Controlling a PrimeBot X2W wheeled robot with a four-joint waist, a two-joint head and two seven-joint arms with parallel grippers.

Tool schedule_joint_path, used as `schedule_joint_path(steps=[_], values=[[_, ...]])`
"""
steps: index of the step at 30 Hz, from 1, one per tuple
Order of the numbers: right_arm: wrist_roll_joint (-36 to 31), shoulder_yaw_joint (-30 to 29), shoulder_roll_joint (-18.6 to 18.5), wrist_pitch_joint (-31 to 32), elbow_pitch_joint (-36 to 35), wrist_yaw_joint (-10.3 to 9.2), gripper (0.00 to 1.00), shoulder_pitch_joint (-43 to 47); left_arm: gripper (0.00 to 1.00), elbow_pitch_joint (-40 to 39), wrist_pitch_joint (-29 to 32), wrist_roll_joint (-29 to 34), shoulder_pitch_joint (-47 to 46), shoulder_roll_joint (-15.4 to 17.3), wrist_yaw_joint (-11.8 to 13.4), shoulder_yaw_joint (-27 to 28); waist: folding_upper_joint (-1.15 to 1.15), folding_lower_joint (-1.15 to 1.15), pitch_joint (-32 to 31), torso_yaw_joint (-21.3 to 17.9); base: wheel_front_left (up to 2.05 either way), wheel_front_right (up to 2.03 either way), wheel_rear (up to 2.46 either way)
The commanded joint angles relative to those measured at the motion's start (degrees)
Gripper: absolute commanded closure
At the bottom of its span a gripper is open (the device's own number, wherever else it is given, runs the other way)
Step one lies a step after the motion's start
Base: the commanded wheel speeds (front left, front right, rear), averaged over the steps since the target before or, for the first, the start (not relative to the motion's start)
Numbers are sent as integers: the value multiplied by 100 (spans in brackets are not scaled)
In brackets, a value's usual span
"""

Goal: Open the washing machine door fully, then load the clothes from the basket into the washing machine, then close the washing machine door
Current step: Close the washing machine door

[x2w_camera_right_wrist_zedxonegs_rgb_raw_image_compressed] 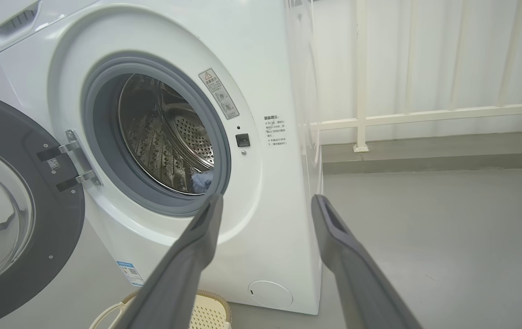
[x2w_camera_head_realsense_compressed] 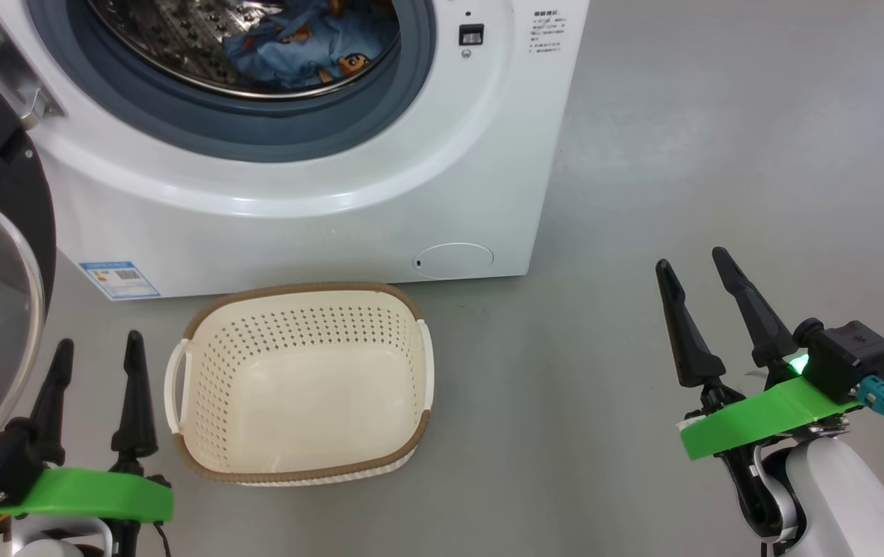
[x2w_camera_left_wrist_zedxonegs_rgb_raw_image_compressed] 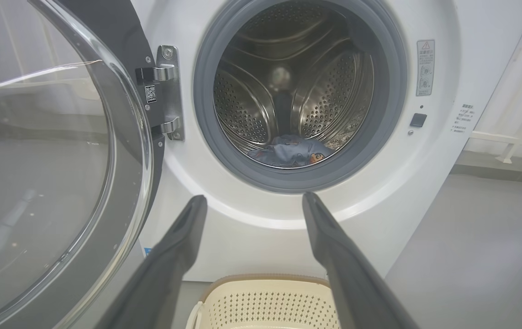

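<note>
Grey floor (x2w_camera_head_realsense_compressed: 681, 155) bears the basket (x2w_camera_head_realsense_compressed: 302, 291) before the washing machine (x2w_camera_head_realsense_compressed: 295, 232); its open door (x2w_camera_head_realsense_compressed: 20, 178) juts beside the left hand (x2w_camera_head_realsense_compressed: 99, 340); right hand (x2w_camera_head_realsense_compressed: 691, 258) apart, both spread wide.

Black-rimmed round glass door (x2w_camera_left_wrist_zedxonegs_rgb_raw_image_compressed: 46, 173) stands wide open; light-blue printed clothes (x2w_camera_head_realsense_compressed: 310, 50) lie inside the white washing machine (x2w_camera_head_realsense_compressed: 333, 209); cream perforated basket (x2w_camera_head_realsense_compressed: 302, 292) sits empty before it.

The head camera looks steeply down on the washing machine (x2w_camera_head_realsense_compressed: 442, 155) from close before it. Both wrist cameras face it from low and near; all three views share its drum (x2w_camera_head_realsense_compressed: 151, 39).
</note>
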State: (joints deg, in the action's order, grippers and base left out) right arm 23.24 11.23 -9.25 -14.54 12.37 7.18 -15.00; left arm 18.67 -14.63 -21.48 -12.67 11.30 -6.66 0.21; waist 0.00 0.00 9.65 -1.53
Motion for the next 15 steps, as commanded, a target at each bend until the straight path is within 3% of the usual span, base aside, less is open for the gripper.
schedule_joint_path(steps=[1, 15], values=[[48, 114, -19, -46, -129, 31, 0, 2, 0, -74, -37, 81, -144, 117, -31, 217, 0, 0, 3, 1, 0, 0, 0], [55, 120, -22, -46, -110, 31, 0, 12, 0, -62, -37, 107, -111, 94, -43, 254, 0, 0, -48, -24, 0, 0, 0]])
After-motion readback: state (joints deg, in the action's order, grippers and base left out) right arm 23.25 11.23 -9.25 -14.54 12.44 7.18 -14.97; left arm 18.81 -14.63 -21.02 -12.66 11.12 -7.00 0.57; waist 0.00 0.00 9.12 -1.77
